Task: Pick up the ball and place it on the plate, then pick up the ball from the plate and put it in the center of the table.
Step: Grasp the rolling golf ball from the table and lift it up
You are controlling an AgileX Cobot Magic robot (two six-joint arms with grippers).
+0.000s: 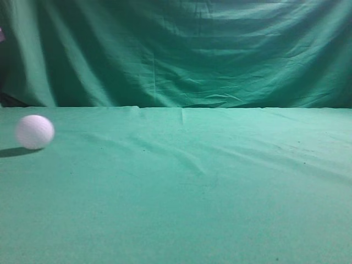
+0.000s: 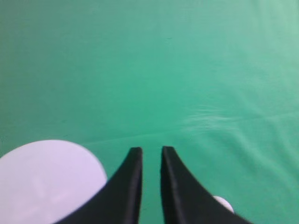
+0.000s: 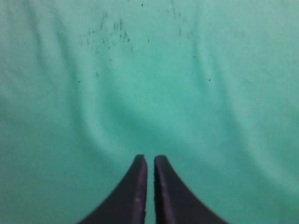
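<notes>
Resting on the green worktop (image 1: 192, 209) at the far left of the exterior view, the ball (image 1: 34, 132) lies free, touched by nothing. A round white plate (image 2: 46, 179) shows at the lower left of the left wrist view; the ball peeks out behind the right finger there. The left claw (image 2: 150, 156) hangs above the cloth with its fingers nearly together and empty, so it must open before any grasp. The right claw (image 3: 150, 163) is likewise almost closed, holding nothing, over bare cloth.
</notes>
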